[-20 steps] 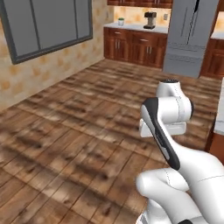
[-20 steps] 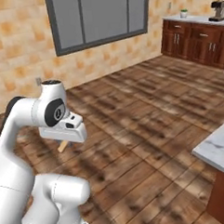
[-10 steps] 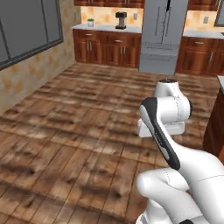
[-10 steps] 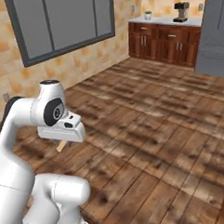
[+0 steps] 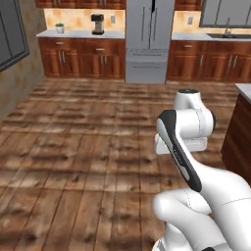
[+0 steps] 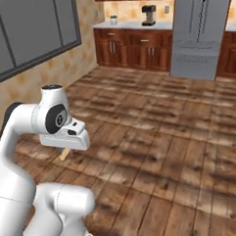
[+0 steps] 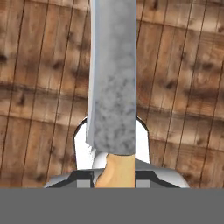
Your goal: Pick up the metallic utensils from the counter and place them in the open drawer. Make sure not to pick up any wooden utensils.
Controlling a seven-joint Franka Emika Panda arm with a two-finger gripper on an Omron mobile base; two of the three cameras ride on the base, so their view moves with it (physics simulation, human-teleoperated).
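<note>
Grey-bladed knife (image 7: 112, 78) w/ tan handle: stiff, light, slick. Your gripper (image 7: 114, 173) is clenched on the handle end; keep hold there, blade overhangs.

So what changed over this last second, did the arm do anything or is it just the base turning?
Just the base: both base views have swung across the kitchen, so the window has slid off to the left and the coffee machine and refrigerator have come into view ahead. The arm keeps the same tucked pose. The hand stays shut on the knife, tan handle poking out below it.
</note>
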